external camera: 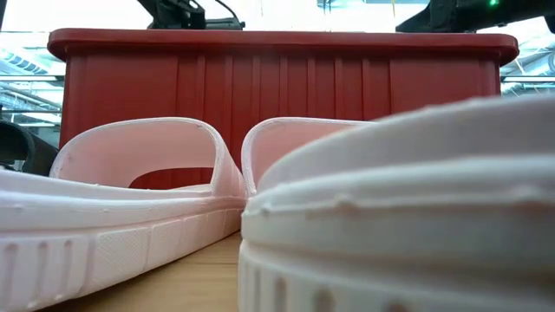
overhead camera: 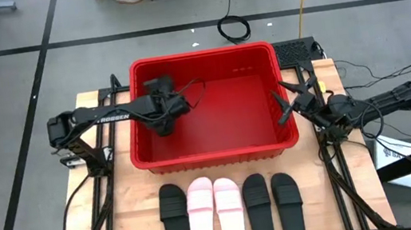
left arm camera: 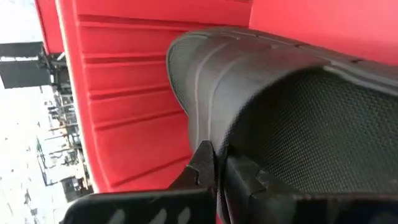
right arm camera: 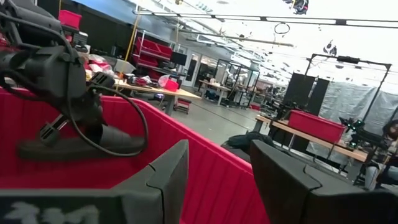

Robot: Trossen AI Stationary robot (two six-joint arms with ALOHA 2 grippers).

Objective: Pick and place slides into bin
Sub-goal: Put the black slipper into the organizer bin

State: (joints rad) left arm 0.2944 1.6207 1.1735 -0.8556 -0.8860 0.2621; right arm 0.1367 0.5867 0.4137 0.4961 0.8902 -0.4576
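My left gripper (overhead camera: 167,114) reaches into the red bin (overhead camera: 201,53) near its left wall and is shut on a black slide (left arm camera: 280,118). In the right wrist view that slide (right arm camera: 81,146) lies about level under the gripper (right arm camera: 93,121). Five more slides lie sole-down in a row on the table in front of the bin: a black one (overhead camera: 175,216), two pale pink (overhead camera: 201,212) (overhead camera: 229,208), and two black (overhead camera: 257,204) (overhead camera: 287,199). My right gripper (overhead camera: 284,104) is open and holds nothing, above the bin's right rim. My left gripper pinches an edge of the black slide (left arm camera: 214,146) between its two fingers, at what looks like the broad strap. The fingers come slanting down from the table's left. The slide hangs about level inside the bin. Whether it touches the bin floor cannot be told.
The bin's ribbed front wall (external camera: 277,87) stands right behind the row of slides. The two pink slides (external camera: 130,199) fill the low view. Both arm frames flank the bin. The bare wooden table (overhead camera: 123,215) shows left and right of the row.
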